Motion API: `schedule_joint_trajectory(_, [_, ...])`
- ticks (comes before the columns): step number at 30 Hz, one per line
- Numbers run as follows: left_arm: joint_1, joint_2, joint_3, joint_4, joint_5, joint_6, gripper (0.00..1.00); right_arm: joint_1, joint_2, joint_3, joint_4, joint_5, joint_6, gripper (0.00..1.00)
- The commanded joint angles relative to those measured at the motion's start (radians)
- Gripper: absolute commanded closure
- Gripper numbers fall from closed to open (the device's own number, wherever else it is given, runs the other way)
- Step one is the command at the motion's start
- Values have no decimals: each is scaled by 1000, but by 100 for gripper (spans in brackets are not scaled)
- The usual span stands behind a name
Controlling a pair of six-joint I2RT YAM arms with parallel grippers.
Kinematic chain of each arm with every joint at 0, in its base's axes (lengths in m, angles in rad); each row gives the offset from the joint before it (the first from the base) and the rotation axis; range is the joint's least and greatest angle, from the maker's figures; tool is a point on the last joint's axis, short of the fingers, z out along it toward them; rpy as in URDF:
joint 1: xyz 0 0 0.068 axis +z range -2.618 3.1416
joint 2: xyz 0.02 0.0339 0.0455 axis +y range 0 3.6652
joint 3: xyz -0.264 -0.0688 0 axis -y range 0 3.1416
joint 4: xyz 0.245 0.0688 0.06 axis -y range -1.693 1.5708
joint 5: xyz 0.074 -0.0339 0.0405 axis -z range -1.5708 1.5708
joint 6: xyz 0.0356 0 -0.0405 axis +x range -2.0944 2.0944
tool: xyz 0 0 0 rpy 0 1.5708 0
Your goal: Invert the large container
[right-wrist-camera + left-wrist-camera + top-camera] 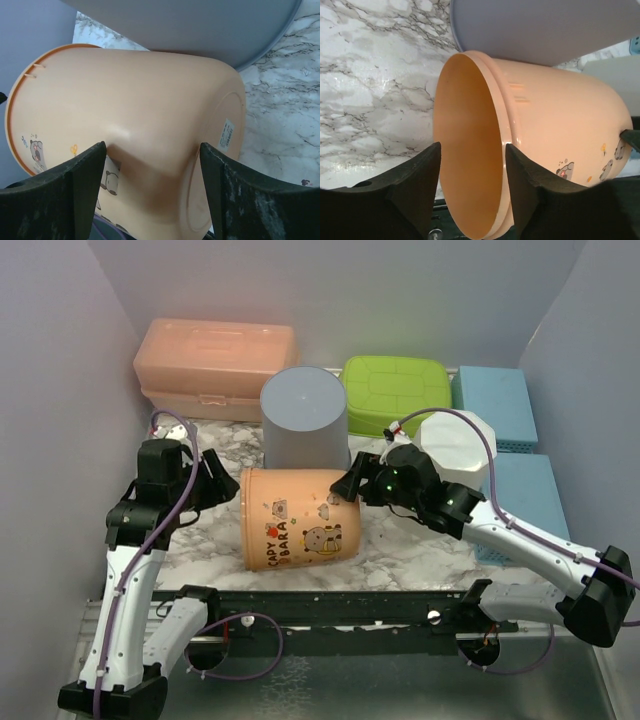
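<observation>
The peach plastic bucket (300,520) lies on its side on the marble-patterned table (410,552), round mouth to the left and flat base to the right. Its smooth wall carries cartoon prints, and it touches an upturned grey bin (305,430) behind it. The left tool (222,483) is spread open, and its dark, rough fingers (415,175) are just short of the thin rim, not yet around it. The right tool (352,483) gapes wide at the base edge, holding nothing.
</observation>
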Motion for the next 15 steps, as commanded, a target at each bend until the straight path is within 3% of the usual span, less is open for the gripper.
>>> schedule_joint_trajectory(1, [-5, -7, -45, -14, 95, 37, 48, -2, 11, -15, 33, -65, 16, 25])
schedule_joint_trajectory(9, [-5, -20, -48, 4, 164, 50, 56, -2, 3, -27, 47, -65, 30, 26])
schedule_joint_trajectory(15, [-5, -34, -26, 15, 184, 43, 53, -2, 12, -30, 45, -89, 40, 26])
